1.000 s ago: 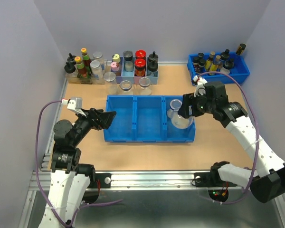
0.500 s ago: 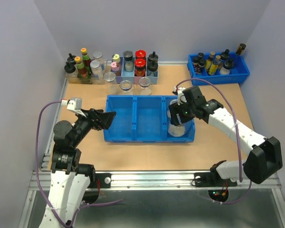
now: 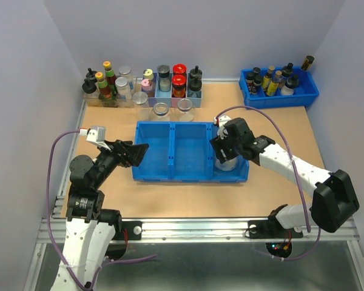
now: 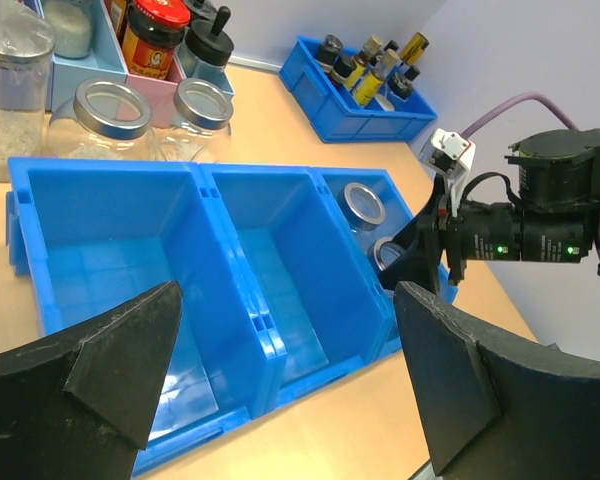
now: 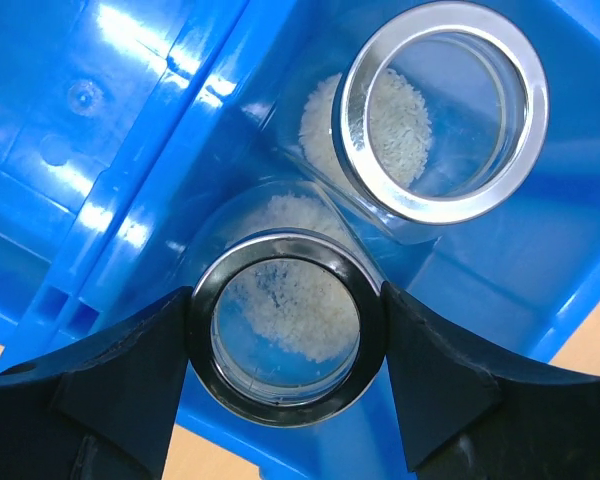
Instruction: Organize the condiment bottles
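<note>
A blue three-compartment bin [image 3: 191, 173] lies mid-table. My right gripper [image 3: 225, 153] is down in its right compartment, shut on the silvery rim of a clear glass jar [image 5: 285, 335] holding white grains. A second open jar [image 5: 442, 110] stands just behind it in the same compartment. Two more open jars [image 3: 161, 110] [image 3: 185, 107] stand on the table behind the bin, and a lidded jar [image 3: 125, 82] stands at the back left. My left gripper [image 3: 138, 151] is open and empty, hovering at the bin's left end [image 4: 40, 250].
A blue tray [image 3: 303, 97] of small dark bottles sits at the back right. A pastel organiser [image 3: 170, 94] with red- and black-capped bottles and a cluster of bottles [image 3: 100, 88] line the back wall. The bin's left and middle compartments hold nothing.
My right gripper has carried the jar left and down into the front of the bin's right compartment. The left arm has not moved.
</note>
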Available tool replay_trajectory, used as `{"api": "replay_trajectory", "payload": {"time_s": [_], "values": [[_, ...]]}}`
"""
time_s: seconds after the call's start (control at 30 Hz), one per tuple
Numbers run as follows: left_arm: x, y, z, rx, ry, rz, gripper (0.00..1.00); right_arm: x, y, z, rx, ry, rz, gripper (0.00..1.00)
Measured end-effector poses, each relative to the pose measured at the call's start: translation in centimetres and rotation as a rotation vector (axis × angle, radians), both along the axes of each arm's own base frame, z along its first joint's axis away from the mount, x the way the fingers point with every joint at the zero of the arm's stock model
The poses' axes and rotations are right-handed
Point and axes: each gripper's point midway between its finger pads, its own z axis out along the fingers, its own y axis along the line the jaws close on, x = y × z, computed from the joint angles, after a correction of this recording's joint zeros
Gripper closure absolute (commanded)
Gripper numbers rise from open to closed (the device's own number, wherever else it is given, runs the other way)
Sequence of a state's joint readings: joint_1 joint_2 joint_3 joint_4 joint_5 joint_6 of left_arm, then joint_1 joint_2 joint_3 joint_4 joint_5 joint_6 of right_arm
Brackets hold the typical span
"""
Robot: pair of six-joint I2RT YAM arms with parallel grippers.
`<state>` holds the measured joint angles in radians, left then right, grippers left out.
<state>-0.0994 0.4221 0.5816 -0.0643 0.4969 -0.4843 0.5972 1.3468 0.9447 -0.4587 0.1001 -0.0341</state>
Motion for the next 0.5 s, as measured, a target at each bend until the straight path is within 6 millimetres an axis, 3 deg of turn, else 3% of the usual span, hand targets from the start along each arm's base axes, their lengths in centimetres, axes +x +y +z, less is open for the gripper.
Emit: {"api": "replay_trajectory", "payload": {"time_s": [0.37, 0.4, 0.5], "values": [[0.0, 0.0, 0.3, -0.001, -0.011, 0.000, 0.01, 1.1, 0.2, 0.1, -0.004, -0.045, -0.011, 0.29], [-0.1, 0.0, 0.3, -0.002, -0.013, 0.000, 0.01, 1.2, 0.2, 0.1, -0.003, -0.045, -0.013, 0.13], [-0.1, 0.0, 0.3, -0.002, -0.015, 0.000, 0.01, 1.2, 0.1, 0.1, 0.000, -0.045, -0.033, 0.04]]}}
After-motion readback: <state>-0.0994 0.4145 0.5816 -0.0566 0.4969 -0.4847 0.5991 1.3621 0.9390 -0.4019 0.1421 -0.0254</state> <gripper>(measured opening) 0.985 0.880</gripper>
